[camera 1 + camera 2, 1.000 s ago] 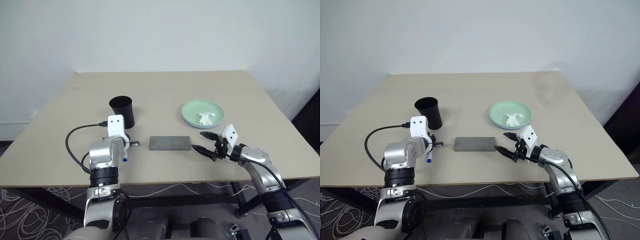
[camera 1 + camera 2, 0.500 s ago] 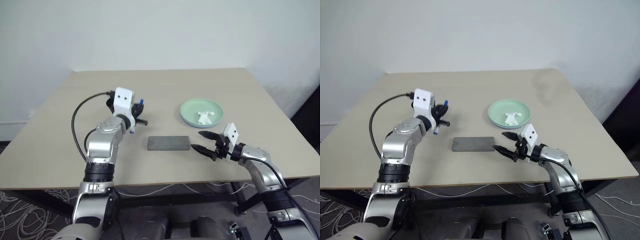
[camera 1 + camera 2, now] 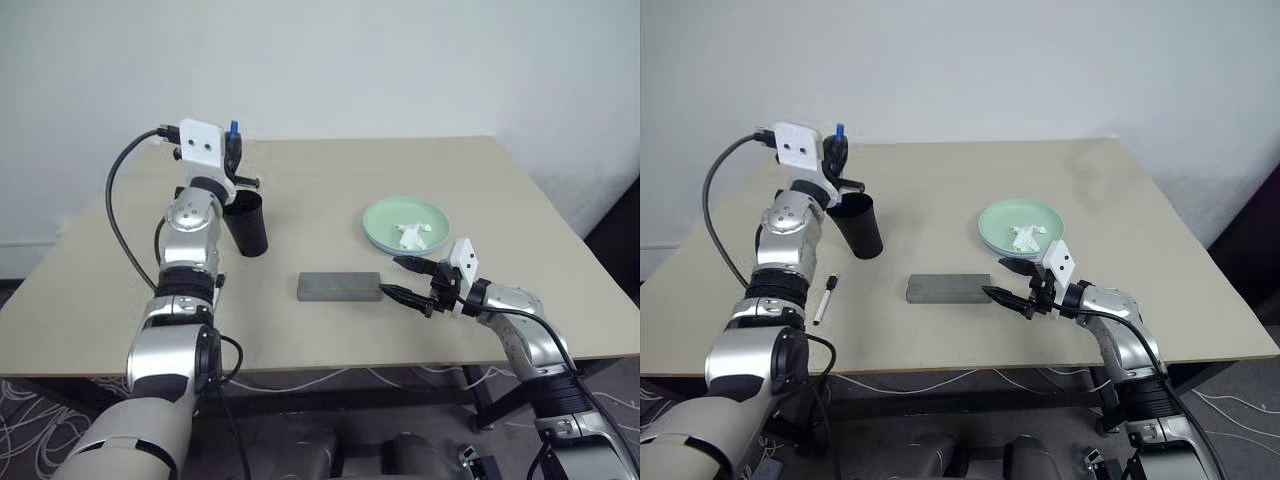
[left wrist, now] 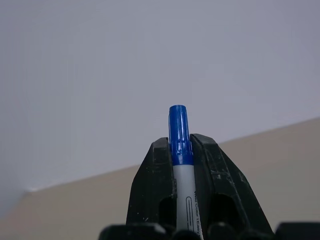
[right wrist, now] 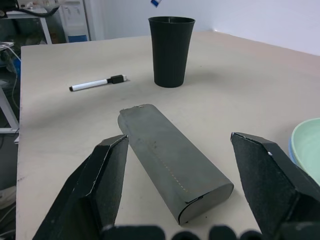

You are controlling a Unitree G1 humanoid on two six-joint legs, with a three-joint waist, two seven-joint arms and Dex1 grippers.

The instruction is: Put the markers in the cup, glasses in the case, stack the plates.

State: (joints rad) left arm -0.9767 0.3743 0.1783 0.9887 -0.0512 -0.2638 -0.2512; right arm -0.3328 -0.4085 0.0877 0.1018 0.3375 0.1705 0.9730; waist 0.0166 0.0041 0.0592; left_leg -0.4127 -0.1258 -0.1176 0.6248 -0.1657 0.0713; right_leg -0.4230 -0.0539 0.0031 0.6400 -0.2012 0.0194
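Observation:
My left gripper (image 3: pixel 232 152) is raised over the black cup (image 3: pixel 246 225) and is shut on the blue-capped marker (image 4: pixel 181 150), whose cap points up. The black-capped marker (image 3: pixel 826 298) lies flat on the table to the left of the cup. In the middle of the table lies the grey case (image 3: pixel 339 286), closed. My right gripper (image 3: pixel 391 277) hovers open at the case's right end, with nothing between its fingers. The mint green plate (image 3: pixel 388 214) sits on the light blue plate, of which a thin rim (image 5: pixel 291 150) shows. The glasses are out of view.
A crumpled white scrap (image 3: pixel 412 236) lies in the green plate. The beige table (image 3: pixel 330 180) has open room at the back and on the far right. A white wall stands behind it.
My left gripper has lifted the blue-capped marker from the table beside the cup to above its rim, turning the cap upward. The black-capped marker now shows on the table. The right arm moved only slightly.

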